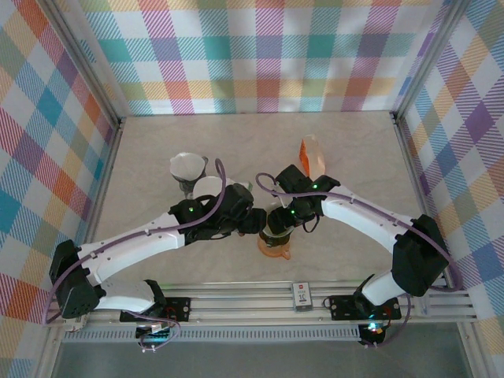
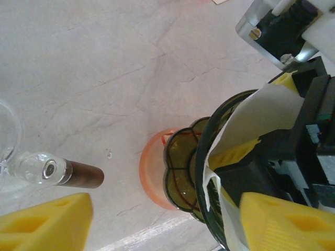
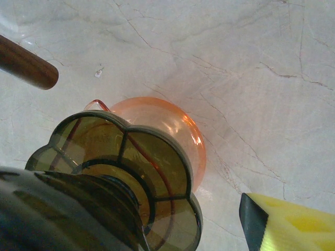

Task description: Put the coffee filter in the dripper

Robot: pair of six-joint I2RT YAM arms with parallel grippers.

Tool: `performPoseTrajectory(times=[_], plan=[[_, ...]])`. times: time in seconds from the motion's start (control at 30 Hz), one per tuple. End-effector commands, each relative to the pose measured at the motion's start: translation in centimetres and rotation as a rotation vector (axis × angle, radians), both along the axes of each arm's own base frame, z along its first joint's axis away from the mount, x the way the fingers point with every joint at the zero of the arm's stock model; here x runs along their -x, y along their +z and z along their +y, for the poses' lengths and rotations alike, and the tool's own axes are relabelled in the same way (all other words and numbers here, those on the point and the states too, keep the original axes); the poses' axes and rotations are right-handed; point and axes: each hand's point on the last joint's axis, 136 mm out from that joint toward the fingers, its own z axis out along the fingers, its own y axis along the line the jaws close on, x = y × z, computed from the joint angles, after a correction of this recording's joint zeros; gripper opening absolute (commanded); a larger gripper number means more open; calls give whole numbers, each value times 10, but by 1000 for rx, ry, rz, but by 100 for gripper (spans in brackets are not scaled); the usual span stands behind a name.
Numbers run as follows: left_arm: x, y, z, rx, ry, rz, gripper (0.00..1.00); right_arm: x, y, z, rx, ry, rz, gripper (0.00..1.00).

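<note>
At the centre of the pale marbled tabletop, an olive-green translucent dripper with a scalloped base stands on a round orange glass cup. The white paper coffee filter sits inside the dripper's dark rim, its edge rising above the rim on one side. The right hand is at that rim, with yellow pads on either side of the paper; whether it is pinching the filter cannot be told. The left hand hovers just beside the dripper, released, its two yellow fingers spread wide with nothing between them. To the left lies a clear glass vessel with a brown handle.
</note>
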Motion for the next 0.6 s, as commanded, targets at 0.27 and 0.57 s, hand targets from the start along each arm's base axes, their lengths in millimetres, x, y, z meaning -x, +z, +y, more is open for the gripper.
performPoseTrajectory(times=[0.27, 0.57], plan=[[2, -16, 10, -53, 20, 45, 62, -4, 1, 4, -3, -20, -6, 74], [3, -13, 11, -43, 23, 41, 61, -10, 40, 12, -84, -21, -73, 75]])
